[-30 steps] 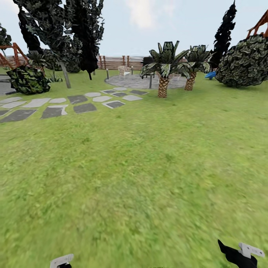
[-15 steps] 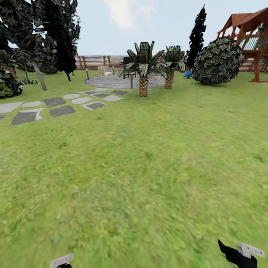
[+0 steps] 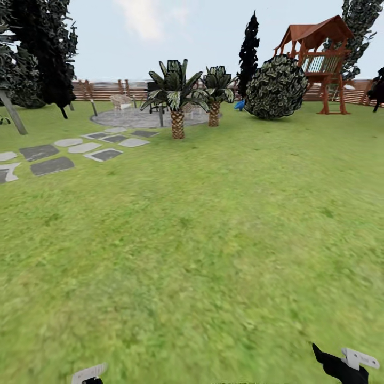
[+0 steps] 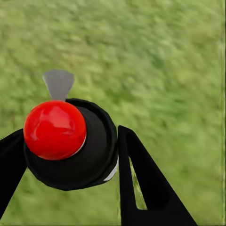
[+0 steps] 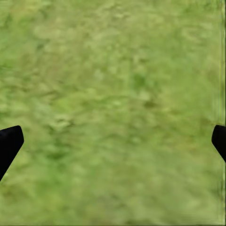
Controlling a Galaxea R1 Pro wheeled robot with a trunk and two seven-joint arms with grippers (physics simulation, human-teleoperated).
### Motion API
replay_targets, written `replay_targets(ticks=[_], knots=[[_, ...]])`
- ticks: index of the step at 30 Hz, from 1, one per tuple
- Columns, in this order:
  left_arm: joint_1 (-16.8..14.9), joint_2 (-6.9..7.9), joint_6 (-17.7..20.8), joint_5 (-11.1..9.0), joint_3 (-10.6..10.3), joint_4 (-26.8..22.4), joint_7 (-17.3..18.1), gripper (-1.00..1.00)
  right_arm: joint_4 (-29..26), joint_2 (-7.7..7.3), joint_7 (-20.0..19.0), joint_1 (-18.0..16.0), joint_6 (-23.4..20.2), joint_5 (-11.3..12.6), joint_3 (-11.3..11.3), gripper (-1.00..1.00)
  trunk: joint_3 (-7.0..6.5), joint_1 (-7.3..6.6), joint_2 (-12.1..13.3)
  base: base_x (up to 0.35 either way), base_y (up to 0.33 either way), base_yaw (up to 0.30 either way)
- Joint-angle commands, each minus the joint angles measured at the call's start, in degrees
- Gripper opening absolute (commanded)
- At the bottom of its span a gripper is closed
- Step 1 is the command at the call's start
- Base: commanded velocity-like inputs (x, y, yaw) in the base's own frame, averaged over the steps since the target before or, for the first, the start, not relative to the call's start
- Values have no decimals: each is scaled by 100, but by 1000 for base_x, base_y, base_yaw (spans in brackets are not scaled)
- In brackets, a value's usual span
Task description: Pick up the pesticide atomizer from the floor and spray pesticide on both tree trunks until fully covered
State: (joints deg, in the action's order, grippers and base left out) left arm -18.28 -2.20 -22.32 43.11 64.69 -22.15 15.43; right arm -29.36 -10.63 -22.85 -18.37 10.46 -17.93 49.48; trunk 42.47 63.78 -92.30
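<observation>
The pesticide atomizer (image 4: pixel 70 143) is held tight between the black fingers (image 4: pixel 141 183) of the left gripper (image 4: pixel 70 155), above the grass (image 3: pixel 202 240). Its red top faces the wrist camera, its long axis along the fingers. The right gripper (image 5: pixel 113 141) is spread wide, nothing held.

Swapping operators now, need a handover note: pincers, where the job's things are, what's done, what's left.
Left pincer: shut on the pesticide atomizer, red top toward the wrist camera, over grass.
Right pincer: open, empty, over grass.
Head view: open lawn ahead; stone slabs far left, with a leaning tree trunk at the left edge; two palms and a play tower further back.
Done: atomizer picked up.
Left: get to each of the two trees and spray both trunks; no spray on the trunk in sight.
</observation>
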Motion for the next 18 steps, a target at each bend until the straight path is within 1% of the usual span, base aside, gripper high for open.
replay_targets(ticks=[1,10,18], knots=[[-1,0,-1,-1,-1,0,-5,-100,0,0,0,0,0,0,0,100,0,0,0,0,-276,-267],[-2,0,8,-2,-1,0,-13,-100,0,0,0,0,0,0,0,100,0,0,0,2,-276,-267],[-2,0,8,1,-1,0,-22,-100,0,0,0,0,0,0,0,100,0,0,0,76,-276,-267]])
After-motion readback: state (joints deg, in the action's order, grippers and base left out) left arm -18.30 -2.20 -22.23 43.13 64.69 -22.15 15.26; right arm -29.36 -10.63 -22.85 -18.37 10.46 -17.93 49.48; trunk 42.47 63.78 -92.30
